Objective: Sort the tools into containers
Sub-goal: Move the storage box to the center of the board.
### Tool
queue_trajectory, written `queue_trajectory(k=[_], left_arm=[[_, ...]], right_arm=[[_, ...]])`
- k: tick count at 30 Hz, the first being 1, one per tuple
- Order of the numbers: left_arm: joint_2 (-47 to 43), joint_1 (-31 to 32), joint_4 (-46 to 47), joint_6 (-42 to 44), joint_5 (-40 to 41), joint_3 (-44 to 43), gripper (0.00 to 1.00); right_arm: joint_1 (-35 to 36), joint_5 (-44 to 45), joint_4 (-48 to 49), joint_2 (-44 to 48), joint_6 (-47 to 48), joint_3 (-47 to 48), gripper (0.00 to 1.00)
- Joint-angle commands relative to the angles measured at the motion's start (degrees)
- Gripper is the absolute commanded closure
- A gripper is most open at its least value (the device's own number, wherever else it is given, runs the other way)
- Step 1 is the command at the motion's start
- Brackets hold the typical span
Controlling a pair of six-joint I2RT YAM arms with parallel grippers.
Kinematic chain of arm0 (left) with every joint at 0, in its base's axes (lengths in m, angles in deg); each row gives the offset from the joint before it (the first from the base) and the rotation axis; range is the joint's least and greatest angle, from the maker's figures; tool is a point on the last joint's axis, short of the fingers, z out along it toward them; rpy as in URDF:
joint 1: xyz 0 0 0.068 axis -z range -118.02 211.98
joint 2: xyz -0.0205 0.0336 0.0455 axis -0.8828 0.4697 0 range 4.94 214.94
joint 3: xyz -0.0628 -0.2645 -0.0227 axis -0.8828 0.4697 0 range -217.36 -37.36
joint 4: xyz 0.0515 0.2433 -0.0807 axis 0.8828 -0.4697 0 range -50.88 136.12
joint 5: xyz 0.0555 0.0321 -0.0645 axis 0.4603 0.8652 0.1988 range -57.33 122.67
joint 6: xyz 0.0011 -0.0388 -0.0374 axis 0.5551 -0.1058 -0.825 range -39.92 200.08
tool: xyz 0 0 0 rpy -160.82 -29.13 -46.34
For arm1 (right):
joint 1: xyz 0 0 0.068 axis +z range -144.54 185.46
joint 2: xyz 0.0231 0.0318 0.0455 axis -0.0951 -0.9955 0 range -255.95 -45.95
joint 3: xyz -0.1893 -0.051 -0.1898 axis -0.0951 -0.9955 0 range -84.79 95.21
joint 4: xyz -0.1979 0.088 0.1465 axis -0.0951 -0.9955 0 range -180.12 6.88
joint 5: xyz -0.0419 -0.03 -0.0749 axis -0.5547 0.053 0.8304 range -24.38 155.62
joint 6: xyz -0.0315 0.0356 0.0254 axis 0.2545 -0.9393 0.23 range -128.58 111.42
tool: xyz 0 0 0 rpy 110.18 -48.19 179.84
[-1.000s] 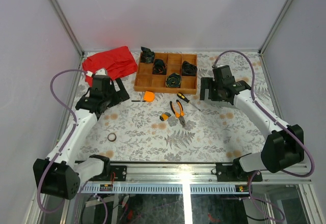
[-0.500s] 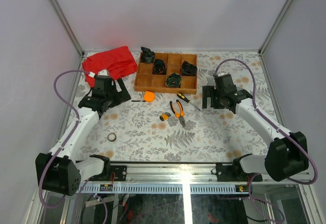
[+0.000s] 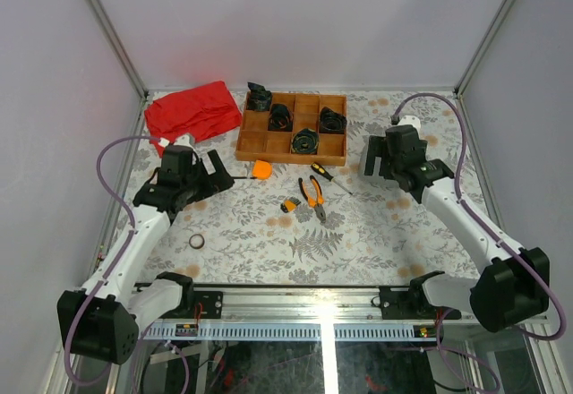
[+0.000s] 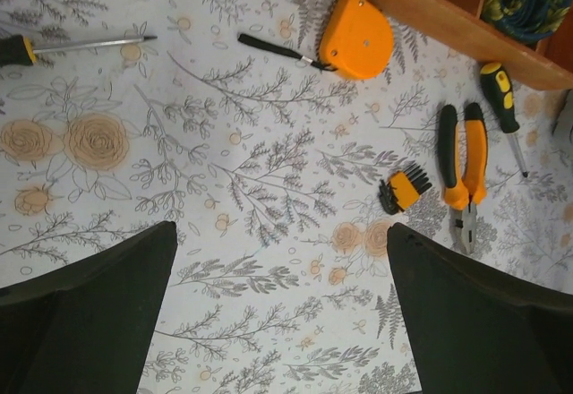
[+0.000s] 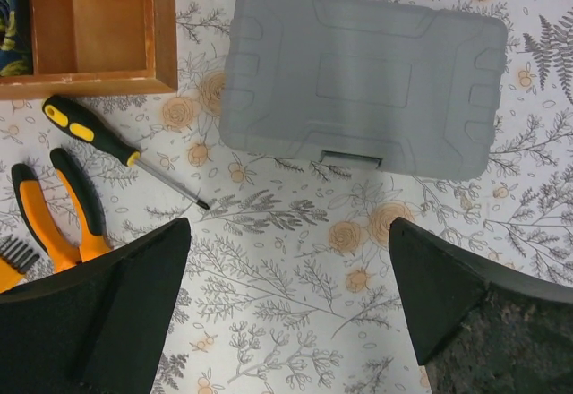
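Right wrist view: the right gripper (image 5: 285, 273), jaws wide and empty, faces the shut grey case (image 5: 363, 89). The left gripper (image 4: 279, 242) gapes empty too. Best to lift at the latch (image 5: 351, 157) squarely.

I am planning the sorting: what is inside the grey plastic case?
The grey case lies shut, its lid covering the whole inside. Only the lid and its latch are visible; what it holds cannot be seen.

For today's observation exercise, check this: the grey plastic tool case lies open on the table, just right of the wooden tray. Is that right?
No: the grey plastic tool case lies closed, not open, as the right wrist view shows. It is on the table, just right of the wooden tray.
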Motion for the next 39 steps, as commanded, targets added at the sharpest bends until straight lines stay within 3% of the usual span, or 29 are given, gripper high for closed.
queue_trajectory(k=[1,10,16,21,27,39], left_arm=[[-0.79,-0.30,2.16,0.56,-1.87,1.52,0.00],[-3.09,-0.35,4.96,1.87,-8.36,2.72,0.00],[-4.21,-0.37,3.41,2.35,-2.35,2.86,0.00],[-4.28,-0.36,2.65,2.60,0.46,2.59,0.00],[-3.91,-0.71,-0.63,0.32,8.01,1.41,0.00],[-2.38,-1.69,0.57,0.94,4.65,1.94,0.00]], right_arm=[[-1.62,-3.46,4.56,-2.05,0.17,1.99,0.02],[-7.67,-8.73,10.56,-3.04,-1.59,-0.16,0.00],[-10.35,-3.82,9.22,-7.12,-2.41,4.88,0.02],[-12.91,-3.01,16.15,-7.86,-3.81,4.65,0.01],[-15.16,2.94,13.45,-14.10,-7.61,11.05,0.01],[-20.43,-4.23,10.29,-26.74,-9.16,22.66,0.00]])
